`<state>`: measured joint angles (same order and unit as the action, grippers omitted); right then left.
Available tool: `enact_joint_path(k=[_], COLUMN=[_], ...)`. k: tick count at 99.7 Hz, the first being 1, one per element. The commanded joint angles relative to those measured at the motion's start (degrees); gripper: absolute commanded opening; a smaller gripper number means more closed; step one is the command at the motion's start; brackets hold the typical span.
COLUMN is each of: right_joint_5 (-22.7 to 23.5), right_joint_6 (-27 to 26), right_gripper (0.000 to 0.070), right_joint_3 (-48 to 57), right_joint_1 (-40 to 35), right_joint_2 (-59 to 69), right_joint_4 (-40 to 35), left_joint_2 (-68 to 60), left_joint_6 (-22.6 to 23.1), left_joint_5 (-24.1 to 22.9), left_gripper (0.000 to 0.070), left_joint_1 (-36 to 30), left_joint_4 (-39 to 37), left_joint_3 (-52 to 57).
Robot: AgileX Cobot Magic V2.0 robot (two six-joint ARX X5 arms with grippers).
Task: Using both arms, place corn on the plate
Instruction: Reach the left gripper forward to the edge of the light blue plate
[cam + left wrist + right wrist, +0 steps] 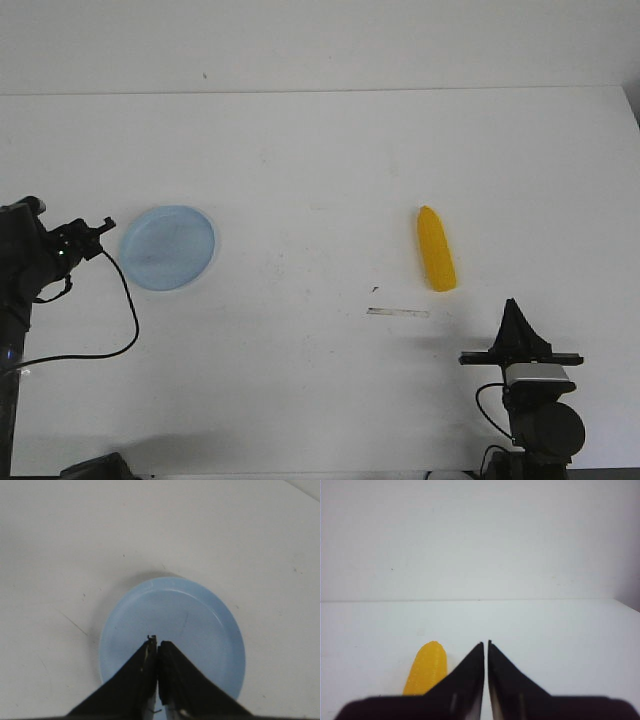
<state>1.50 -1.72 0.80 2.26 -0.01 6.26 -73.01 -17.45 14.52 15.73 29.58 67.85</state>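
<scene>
1. The white table (320, 180) fills the front view, with a short grey strip of tape (397, 313) stuck flat on it right of centre, a little nearer the robot than the corn.
2. The plate (168, 246) lies flat on the left part of the table. It is round, shallow, pale light blue and has a low rim. Nothing lies in it. From the left wrist it shows as a smooth blue disc with a faint scratch across its middle.
3. The corn (436, 249) lies on the right part of the table, well apart from the plate. It is bright yellow and bumpy, lengthwise away from the robot, its far end narrowed to a point. The right wrist view shows fine rows of kernels on its surface.
4. The left gripper (157, 645) sits just beside the plate's left edge, its arm reaching in from the left side. Its fingers are pressed together, hold nothing, and point over the plate.
5. The right gripper (486, 645) stands low at the near right, near the corn but apart from it. Its fingers nearly meet, with only a thin slit between them, and they hold nothing.
</scene>
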Motion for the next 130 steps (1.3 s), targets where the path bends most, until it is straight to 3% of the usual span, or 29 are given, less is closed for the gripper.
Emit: enact_joint_path(k=[1,13,28,45,57,66,130], right_joint_5=[0.0,0.0,0.0,0.0,0.0,0.0,0.0], right_joint_6=[0.1,0.1,0.1,0.1,0.1,0.1,0.1], right_gripper=[0.0015,0.0015,0.0015,0.0015,0.0014,0.0015,0.0015], right_joint_3=[-0.1,-0.1,-0.1,-0.1,-0.1,-0.1,-0.1], right_joint_1=[0.0,0.0,0.0,0.0,0.0,0.0,0.0], right_joint_2=[0.1,0.1,0.1,0.1,0.1,0.1,0.1], right_joint_4=[0.6,0.5,0.6,0.6,0.5,0.5,0.6], left_joint_2=[-1.7,-3.7,-6.4,-10.8,-14.0,-16.7,-25.6], left_joint_6=[-2.7,-2.8,-2.8,-2.8,-2.7,-2.6,-2.1], left_joint_5=[5.4,12.6,13.0,13.0,14.3,16.3,16.2], left_gripper=[0.0001,0.0001,0.0017,0.0208,0.0225,0.0295,0.0292], left_joint_1=[2.1,5.5,8.3,8.7,8.7,8.7,7.3], left_joint_4=[0.5,2.2,4.1,5.2,4.9,4.6,-0.2], left_joint_3=[0.9,0.9,0.9,0.8,0.7,0.7,-0.1])
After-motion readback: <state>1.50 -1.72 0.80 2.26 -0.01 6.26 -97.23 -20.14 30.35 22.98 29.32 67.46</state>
